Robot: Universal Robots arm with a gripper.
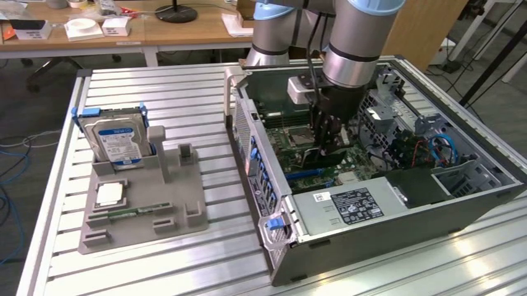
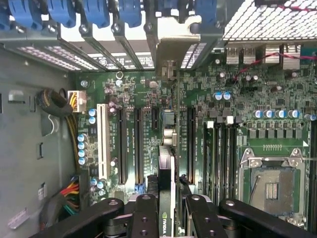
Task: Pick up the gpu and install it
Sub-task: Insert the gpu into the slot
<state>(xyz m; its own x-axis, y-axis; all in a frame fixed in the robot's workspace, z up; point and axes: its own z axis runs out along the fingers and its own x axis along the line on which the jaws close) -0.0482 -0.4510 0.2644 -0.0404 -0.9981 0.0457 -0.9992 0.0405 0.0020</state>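
An open desktop computer case [image 1: 395,203] lies on its side on a slatted metal table [image 1: 165,271], motherboard [image 2: 237,119] facing up. The arm's gripper [image 1: 327,145] reaches down inside, fingers [image 2: 144,218] clamped on the gpu [image 2: 167,198], held edge-on above the long expansion slots [image 2: 138,144], probably to line it up. Blue slot latches [image 2: 99,12] crowd the case's rear wall. Well apart, a grey fixture [image 1: 140,203] holds a hard drive [image 1: 118,140].

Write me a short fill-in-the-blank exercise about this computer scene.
1. The claw holds the gpu edge-on above the green ____.
2. The blue-labelled hard drive stands upright in the grey ____ outside the computer case.
3. The motherboard's CPU socket is ____.

Missing words: motherboard; holder; empty
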